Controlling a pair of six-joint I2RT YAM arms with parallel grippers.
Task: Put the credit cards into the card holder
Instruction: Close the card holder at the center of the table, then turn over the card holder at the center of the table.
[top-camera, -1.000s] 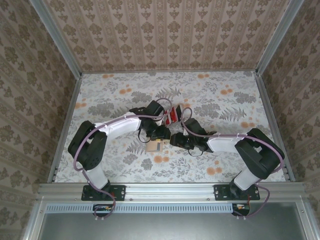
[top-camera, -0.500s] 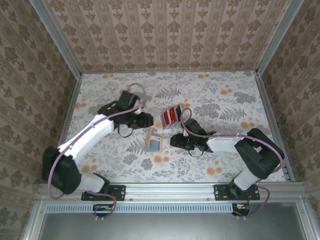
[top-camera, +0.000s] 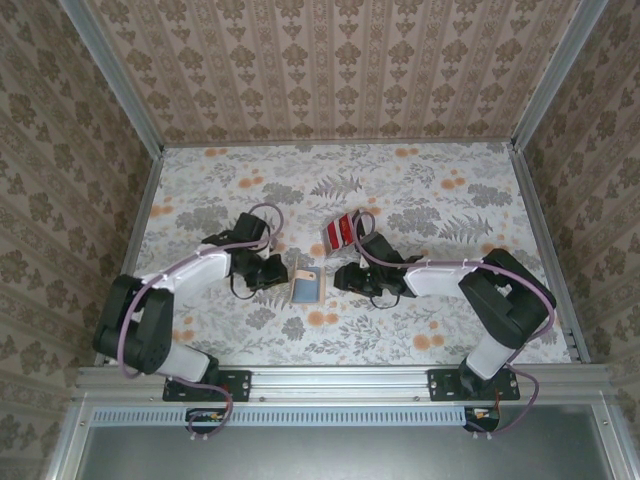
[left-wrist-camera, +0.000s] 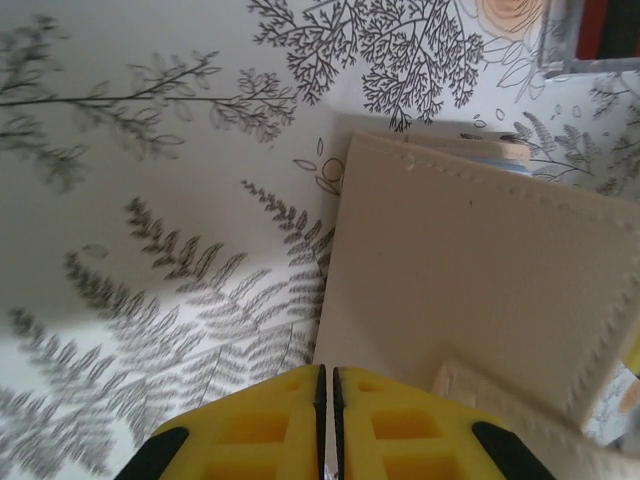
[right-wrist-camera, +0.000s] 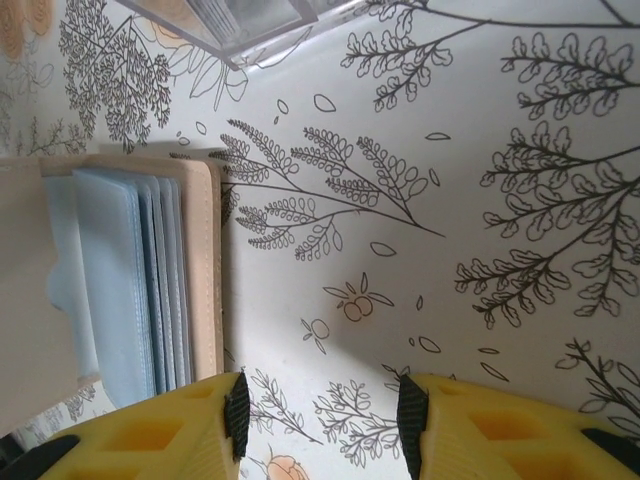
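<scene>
The card holder (top-camera: 306, 286) lies open mid-table, tan outside with blue-grey pockets (right-wrist-camera: 140, 290) facing up. The red credit cards (top-camera: 340, 231) sit just behind it, and their red corner (left-wrist-camera: 606, 22) also appears in the left wrist view. My left gripper (top-camera: 276, 272) is at the holder's left edge. Its jaws (left-wrist-camera: 328, 375) are shut, tips at the corner of the tan flap (left-wrist-camera: 470, 270); I cannot tell whether they pinch it. My right gripper (top-camera: 346, 278) (right-wrist-camera: 320, 405) is open over bare table, with its left finger beside the holder's stitched edge.
The cards appear to stand in a clear plastic piece (right-wrist-camera: 235, 22). The floral table (top-camera: 450, 200) is walled on three sides by patterned panels. An aluminium rail (top-camera: 330, 378) runs along the near edge by the arm bases.
The left arm swung left from over the holder to its left edge and its jaws closed. The holder's tan flap shows narrower now. The right gripper shifted slightly toward the holder.
</scene>
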